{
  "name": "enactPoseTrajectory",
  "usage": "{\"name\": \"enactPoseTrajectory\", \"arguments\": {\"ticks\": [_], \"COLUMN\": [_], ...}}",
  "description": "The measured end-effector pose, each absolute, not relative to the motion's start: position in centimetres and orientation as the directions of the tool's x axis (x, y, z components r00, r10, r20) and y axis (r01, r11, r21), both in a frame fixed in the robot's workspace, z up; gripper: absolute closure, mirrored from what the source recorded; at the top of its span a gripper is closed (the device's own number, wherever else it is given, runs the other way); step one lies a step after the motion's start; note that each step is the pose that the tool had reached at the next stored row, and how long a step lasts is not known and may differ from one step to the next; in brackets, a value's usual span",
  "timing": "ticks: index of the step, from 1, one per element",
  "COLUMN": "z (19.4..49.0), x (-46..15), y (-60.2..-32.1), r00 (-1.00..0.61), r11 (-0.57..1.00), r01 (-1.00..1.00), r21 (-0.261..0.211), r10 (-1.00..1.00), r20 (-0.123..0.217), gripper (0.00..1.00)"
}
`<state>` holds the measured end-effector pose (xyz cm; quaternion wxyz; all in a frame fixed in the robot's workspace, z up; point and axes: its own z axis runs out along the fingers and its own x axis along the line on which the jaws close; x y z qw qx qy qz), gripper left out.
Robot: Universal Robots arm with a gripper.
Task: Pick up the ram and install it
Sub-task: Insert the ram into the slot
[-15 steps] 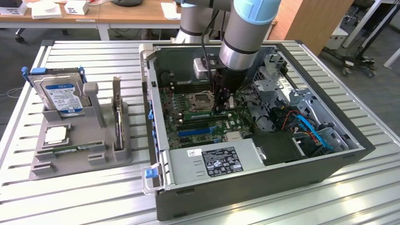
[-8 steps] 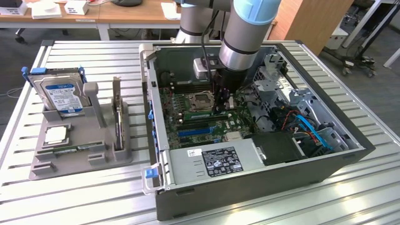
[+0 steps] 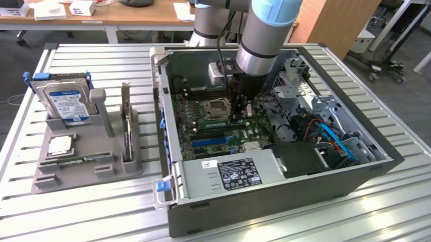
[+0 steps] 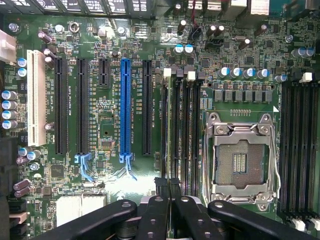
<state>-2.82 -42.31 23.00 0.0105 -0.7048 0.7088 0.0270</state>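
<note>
One ram — well apart from tool

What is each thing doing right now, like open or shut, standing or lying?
computer case, open, side panel off.
tool, shut, over the motherboard.
ram, lying in the grey holder.
hard drive, standing upright in the holder.
expansion card, standing on edge in the holder.
CPU socket, empty.
</note>
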Motion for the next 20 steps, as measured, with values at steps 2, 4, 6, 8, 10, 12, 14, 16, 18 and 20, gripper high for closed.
{"name": "enactPoseTrajectory", "arguments": {"ticks": [2,4,6,8,10,12,14,16,18,20], "z": [22.99,22.95,22.95,22.95,22.95,22.94,22.93,22.93,22.92,22.92], "x": [-2.82,-2.82,-2.82,-2.82,-2.82,-2.82,-2.82,-2.82,-2.82,-2.82], "y": [-42.31,-42.31,-42.31,-42.30,-42.30,-42.30,-42.30,-42.30,-42.30,-42.30], "r00": [-0.006,-0.006,-0.006,-0.006,-0.006,-0.006,-0.006,-0.006,-0.006,-0.006], "r11": [0.005,0.005,0.005,0.005,0.005,0.005,0.005,0.005,0.005,0.005], "r01": [-1.000,-1.000,-1.000,-1.000,-1.000,-1.000,-1.000,-1.000,-1.000,-1.000], "r21": [0.023,0.023,0.023,0.023,0.023,0.023,0.023,0.023,0.023,0.023], "r10": [-0.999,-0.999,-0.999,-0.999,-0.999,-0.999,-0.999,-0.999,-0.999,-0.999], "r20": [-0.053,-0.053,-0.053,-0.053,-0.053,-0.053,-0.053,-0.053,-0.053,-0.053], "gripper": [0.89,0.89,0.89,0.89,0.89,0.89,0.89,0.89,0.89,0.89]}}
